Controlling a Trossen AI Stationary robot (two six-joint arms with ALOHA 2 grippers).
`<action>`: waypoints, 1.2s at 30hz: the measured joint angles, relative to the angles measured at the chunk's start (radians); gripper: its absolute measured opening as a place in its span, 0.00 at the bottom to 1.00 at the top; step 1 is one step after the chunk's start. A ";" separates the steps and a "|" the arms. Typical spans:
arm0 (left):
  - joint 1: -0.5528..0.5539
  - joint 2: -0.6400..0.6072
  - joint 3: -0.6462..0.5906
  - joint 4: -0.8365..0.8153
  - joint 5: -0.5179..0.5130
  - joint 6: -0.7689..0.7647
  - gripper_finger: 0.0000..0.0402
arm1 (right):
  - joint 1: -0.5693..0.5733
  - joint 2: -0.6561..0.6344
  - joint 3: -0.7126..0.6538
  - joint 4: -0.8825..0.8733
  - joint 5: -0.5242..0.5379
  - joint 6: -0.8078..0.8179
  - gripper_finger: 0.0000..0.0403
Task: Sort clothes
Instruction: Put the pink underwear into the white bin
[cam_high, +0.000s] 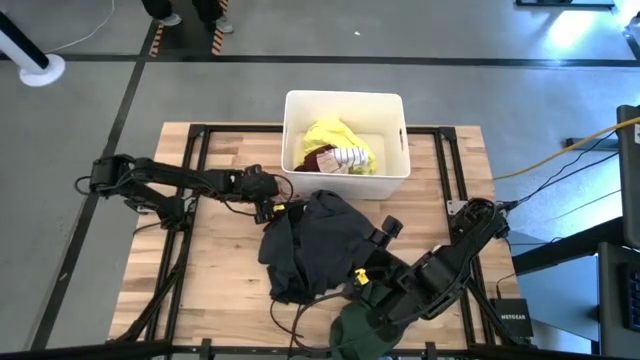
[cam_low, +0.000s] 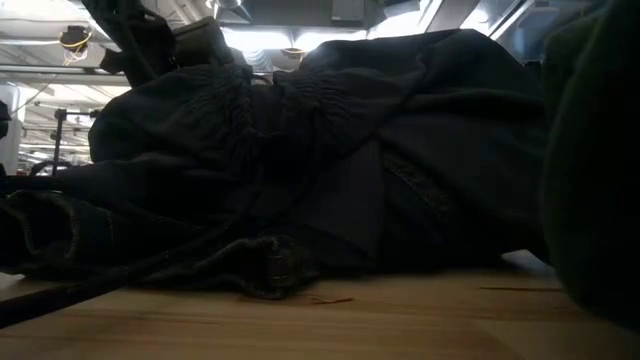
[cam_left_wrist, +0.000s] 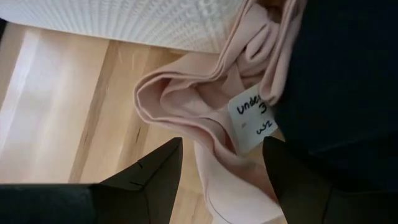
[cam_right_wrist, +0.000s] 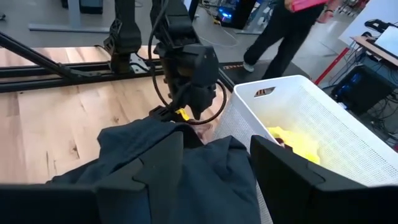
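Left end effector (cam_left_wrist: 221, 177) hung open, holding nothing, directly over a pale pink garment (cam_left_wrist: 186, 102) lying on the bench (cam_high: 200, 260) just beside the white bin (cam_high: 345, 135). Right end effector (cam_right_wrist: 214, 165) open, empty, above the charcoal pile (cam_high: 320, 240); left nearer pink piece.

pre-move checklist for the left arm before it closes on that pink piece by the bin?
1. Left claw open: ok, fingers spread.
2. Pale pink fabric garment with a handwritten white tag between the fingers: ok, it lies just ahead of the tips.
3. Only the pink piece in the grasp: not ok, the large charcoal fabric garment overlaps its edge.
4. White perforated plastic bin clear of the claw: ok, wall close but apart.
5. Right claw clear: cannot tell, it hovers open over the same charcoal garment.
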 joint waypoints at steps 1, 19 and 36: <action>0.000 0.000 0.000 -0.003 0.000 0.002 0.55 | 0.000 0.000 0.000 0.002 0.000 0.000 0.51; 0.029 -0.012 0.001 -0.043 -0.001 0.035 0.47 | 0.000 0.000 0.000 0.007 -0.006 0.002 0.51; 0.029 -0.025 0.010 -0.112 -0.001 0.133 0.03 | 0.000 0.000 0.000 0.008 -0.006 0.002 0.51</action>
